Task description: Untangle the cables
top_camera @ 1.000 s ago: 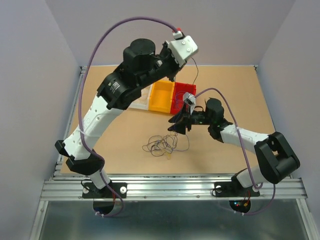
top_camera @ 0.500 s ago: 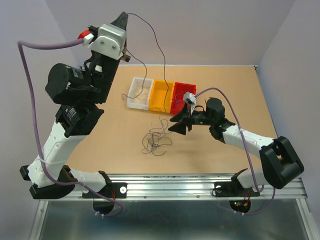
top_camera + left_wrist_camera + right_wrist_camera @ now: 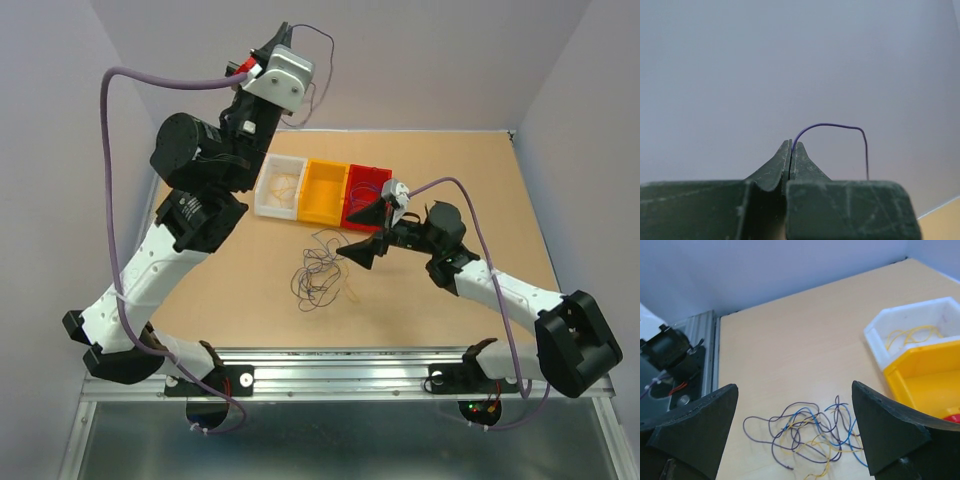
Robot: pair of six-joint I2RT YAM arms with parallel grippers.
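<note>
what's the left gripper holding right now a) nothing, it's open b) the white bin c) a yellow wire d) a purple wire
d: the left gripper is shut, and a thin purple wire arcs out from between its closed fingertips.

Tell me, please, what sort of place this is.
Probably a robotics lab test cell: a left arm and a right arm bolted to an aluminium rail at the table edge, plain lilac walls closing it in, and three small bins beside a tangle of thin cables.
</note>
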